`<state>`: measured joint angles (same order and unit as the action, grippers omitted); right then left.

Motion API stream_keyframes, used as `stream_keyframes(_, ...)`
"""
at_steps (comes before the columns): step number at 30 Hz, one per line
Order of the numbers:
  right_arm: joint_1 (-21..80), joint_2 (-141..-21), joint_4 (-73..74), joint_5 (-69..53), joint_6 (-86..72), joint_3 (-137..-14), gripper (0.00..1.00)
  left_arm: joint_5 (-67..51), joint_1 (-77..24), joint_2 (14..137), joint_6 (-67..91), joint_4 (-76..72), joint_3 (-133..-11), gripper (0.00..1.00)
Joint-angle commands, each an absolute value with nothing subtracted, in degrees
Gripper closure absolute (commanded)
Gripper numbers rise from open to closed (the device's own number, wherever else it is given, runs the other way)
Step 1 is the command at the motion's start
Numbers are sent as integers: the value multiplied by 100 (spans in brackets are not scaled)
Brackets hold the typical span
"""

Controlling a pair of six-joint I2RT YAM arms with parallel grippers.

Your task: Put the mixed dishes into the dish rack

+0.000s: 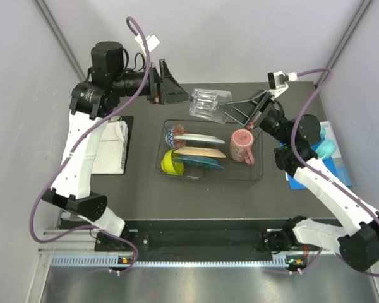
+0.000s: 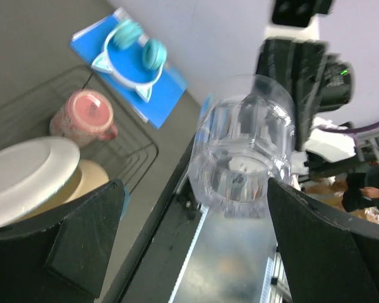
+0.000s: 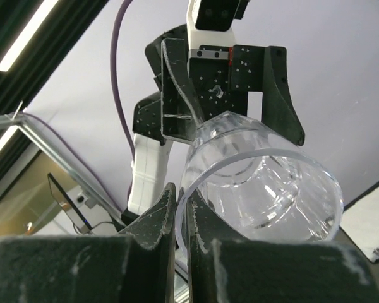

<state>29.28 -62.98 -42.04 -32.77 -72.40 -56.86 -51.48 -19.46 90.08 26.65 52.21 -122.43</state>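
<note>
Operator: Where was the clear, faceted drinking glass seen?

Observer: It was seen held in the air on its side, above the far edge of the low dark-wire dish rack, between the two grippers and off the black desk.

Operator: How was it held?

Observer: Its thin rim was pinched by the right gripper, whose black fingers were clamped tightly on it.

Operator: And the left gripper?

Observer: It was spread wide and turned towards the thick base of the glass. Nothing was gripped by it. Whether its fingers touched the glass could not be told.

Operator: What was noted inside the rack?

Observer: A pink speckled mug was found at the right end. Three plates were lined up one behind another in the middle: a plain white plate farthest, a peach floral plate next, a teal scalloped plate nearest. A lime-green bowl was placed at the near left end, with a blue-patterned small bowl behind it.

Operator: And beside the rack?

Observer: Turquoise headphones were seen to its right, and a clipboard with white paper to its left.
</note>
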Motion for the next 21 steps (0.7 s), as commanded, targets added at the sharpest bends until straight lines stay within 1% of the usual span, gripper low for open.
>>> stream_keyframes(1, 2856, -6495, -5115, -3401, -7611, -5661, 100, -6538, -1697, 8904, 3679, 3615, -11999, 1)
stream_keyframes(3, 2865, -6504, -5255, -3428, -7664, -5599, 100, -6705, -1521, 8642, 4216, 2800, -11621, 1)
stream_keyframes(4, 2848, -6513, -5308, -3436, -7716, -5538, 100, -6793, -1468, 8544, 4863, 1899, -11114, 1)
stream_keyframes(5, 2848, -6521, -5448, -3445, -7769, -5511, 100, -6864, -1424, 8465, 5182, 1394, -10874, 1)
stream_keyframes(6, 2848, -6556, -5519, -3480, -7813, -5476, 100, -6916, -1389, 8368, 5420, 1102, -10689, 1)
stream_keyframes(8, 2856, -6600, -5677, -3480, -7901, -5397, 100, -6961, -1389, 8385, 5555, 993, -10512, 1)
stream_keyframes(15, 2848, -6899, -6082, -3498, -8165, -5528, 100, -6776, -1397, 8314, 5115, 1274, -10187, 1)
stream_keyframes(21, 2848, -7172, -6248, -3463, -8244, -5669, 100, -6706, -1652, 8253, 5045, 1274, -10099, 1)
